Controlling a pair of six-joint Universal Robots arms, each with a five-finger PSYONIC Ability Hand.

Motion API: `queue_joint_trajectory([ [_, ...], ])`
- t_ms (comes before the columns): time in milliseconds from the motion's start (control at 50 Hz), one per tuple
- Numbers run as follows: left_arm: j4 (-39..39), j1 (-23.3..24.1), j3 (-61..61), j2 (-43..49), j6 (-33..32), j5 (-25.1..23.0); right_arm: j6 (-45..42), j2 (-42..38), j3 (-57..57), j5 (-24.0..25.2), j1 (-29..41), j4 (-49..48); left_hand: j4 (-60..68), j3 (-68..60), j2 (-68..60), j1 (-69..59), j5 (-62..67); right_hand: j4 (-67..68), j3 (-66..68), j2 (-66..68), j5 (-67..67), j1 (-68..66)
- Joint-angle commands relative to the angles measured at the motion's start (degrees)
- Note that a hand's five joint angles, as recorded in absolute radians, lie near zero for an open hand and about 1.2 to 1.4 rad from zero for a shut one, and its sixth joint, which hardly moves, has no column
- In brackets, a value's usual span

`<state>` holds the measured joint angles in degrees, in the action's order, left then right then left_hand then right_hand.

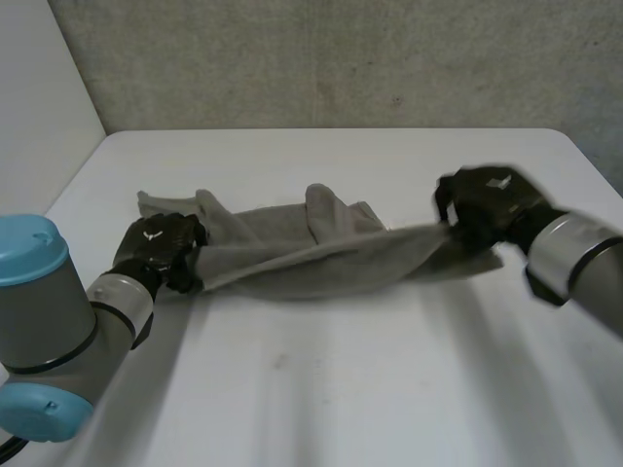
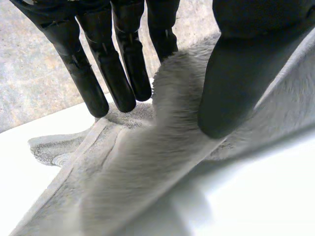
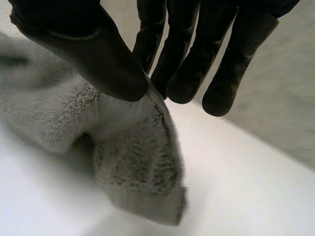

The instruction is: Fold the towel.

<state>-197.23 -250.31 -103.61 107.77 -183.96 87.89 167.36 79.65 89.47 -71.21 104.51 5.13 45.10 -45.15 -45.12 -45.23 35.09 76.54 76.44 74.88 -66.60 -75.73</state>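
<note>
The grey towel lies bunched in a long strip across the middle of the white table, pulled out between my two hands. My left hand is at its left end. In the left wrist view a raised fold of the towel stands between the thumb and the straight fingers, pinched there. My right hand holds the right end a little above the table. In the right wrist view the thumb and fingertips pinch an edge of the towel, and a corner hangs below them.
A rough grey wall runs behind the table's far edge. A white panel stands at the far left. Bare tabletop stretches in front of the towel, towards me.
</note>
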Motion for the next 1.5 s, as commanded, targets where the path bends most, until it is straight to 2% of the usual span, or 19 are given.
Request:
queue_joint_trajectory([
  [20,0.2,0.3,-0.4,-0.8,-4.5,0.0,1.9,3.4,-0.5,4.0,-7.2,1.3,-12.6,12.7,12.6,12.7,-12.6,3.5,3.6,5.1,-3.4,-4.3],
  [40,0.2,0.3,-0.4,-0.8,-5.6,0.0,2.0,3.7,-0.2,5.4,-7.5,1.7,-18.8,18.9,18.9,19.0,-18.8,3.5,3.6,5.1,-3.4,-4.3],
  [120,0.1,0.9,-0.6,-0.7,-7.4,0.0,2.1,4.0,0.3,6.9,-8.1,2.2,-28.5,28.5,28.5,28.6,-28.5,3.5,3.6,5.1,-3.4,-4.3],
  [280,0.1,0.5,-1.0,-0.5,-10.5,0.1,2.0,2.8,0.0,7.6,-10.2,1.7,-29.2,29.2,29.2,29.3,-29.2,3.5,3.6,5.1,-3.4,-4.3],
  [400,-0.4,-0.4,-2.5,-0.8,-10.8,0.0,1.4,-3.8,-2.1,6.6,-11.1,1.0,-25.6,25.7,25.7,25.8,-25.6,3.5,3.6,5.1,-3.4,-4.3],
  [540,-0.4,-3.3,-4.2,-0.8,-10.9,-1.1,1.1,-7.3,-2.8,6.0,-13.2,0.8,-9.0,9.0,9.0,9.1,-9.0,3.5,3.6,5.1,-3.4,-4.3],
  [580,-0.4,-4.4,-4.1,0.0,-10.9,-4.0,1.1,-7.8,-2.7,6.0,-13.4,0.5,-2.3,2.3,2.3,2.4,-2.3,3.5,3.6,5.1,-3.4,-4.3],
  [740,-0.5,-4.9,-0.5,4.8,-11.1,-8.6,1.0,-8.2,-1.6,6.0,-12.9,-0.2,-2.4,2.5,2.4,2.5,-2.4,3.5,3.6,5.1,-3.4,-4.3],
  [1020,1.9,-4.8,11.1,15.0,-11.5,-8.8,1.0,-8.5,-0.6,6.0,-12.7,-0.3,-7.1,7.2,7.1,7.3,-7.1,3.5,3.6,5.1,-3.4,-4.3],
  [1140,3.5,-4.7,15.6,18.9,-16.6,-8.6,1.0,-8.5,-0.3,6.0,-12.7,-0.3,-6.1,6.2,6.1,6.2,-6.1,3.5,3.6,5.1,-3.4,-4.3],
  [1240,3.5,-4.7,17.7,20.7,-19.2,-8.0,1.0,-8.5,-0.2,6.0,-12.7,-0.3,-0.1,0.1,0.1,0.2,-0.1,3.5,3.6,5.1,-3.4,-4.3],
  [1260,3.4,-4.7,18.1,21.0,-19.4,-8.0,1.0,-8.4,-0.2,6.0,-12.7,-0.3,5.9,-5.9,-5.9,-5.8,5.9,3.5,3.6,5.1,-3.4,-4.3],
  [1280,3.3,-4.7,18.2,21.0,-19.5,-8.1,1.0,-8.4,-0.2,6.0,-12.7,-0.3,17.6,-17.6,-17.6,-17.5,17.7,3.5,3.6,5.1,-3.4,-4.3],
  [1300,3.3,-4.7,18.2,21.0,-19.5,-8.1,1.0,-8.4,-0.2,6.0,-12.7,-0.3,17.8,-17.7,-17.7,-17.6,17.8,3.5,3.6,5.1,-3.4,-4.3],
  [1320,3.3,-4.7,18.2,20.9,-19.5,-8.0,1.0,-8.3,-0.2,6.1,-12.7,-0.3,31.9,-31.9,-31.9,-31.8,31.9,3.5,3.6,5.1,-3.4,-4.3],
  [1340,3.4,-4.7,18.1,20.5,-19.4,-8.1,1.0,-8.0,-0.3,6.3,-12.7,-0.2,34.9,-34.8,-34.9,-34.7,34.9,3.5,3.6,5.1,-3.4,-4.3],
  [1400,3.6,-4.7,17.8,19.5,-19.2,-8.1,1.0,-7.8,-0.7,6.3,-12.7,-0.2,34.9,-34.9,-34.9,-34.8,34.9,3.5,3.6,5.1,-3.4,-4.3],
  [1460,4.0,-4.7,16.8,14.6,-18.5,-8.2,1.1,-7.1,-1.7,6.3,-12.7,0.2,34.9,-34.9,-34.9,-34.8,34.9,3.5,3.6,5.1,-3.4,-4.3],
  [1500,4.5,-4.7,14.1,7.5,-17.6,-8.6,1.2,-4.8,-3.3,6.2,-12.8,0.8,34.9,-34.9,-34.9,-34.8,34.9,3.5,3.6,5.1,-3.4,-4.3],
])
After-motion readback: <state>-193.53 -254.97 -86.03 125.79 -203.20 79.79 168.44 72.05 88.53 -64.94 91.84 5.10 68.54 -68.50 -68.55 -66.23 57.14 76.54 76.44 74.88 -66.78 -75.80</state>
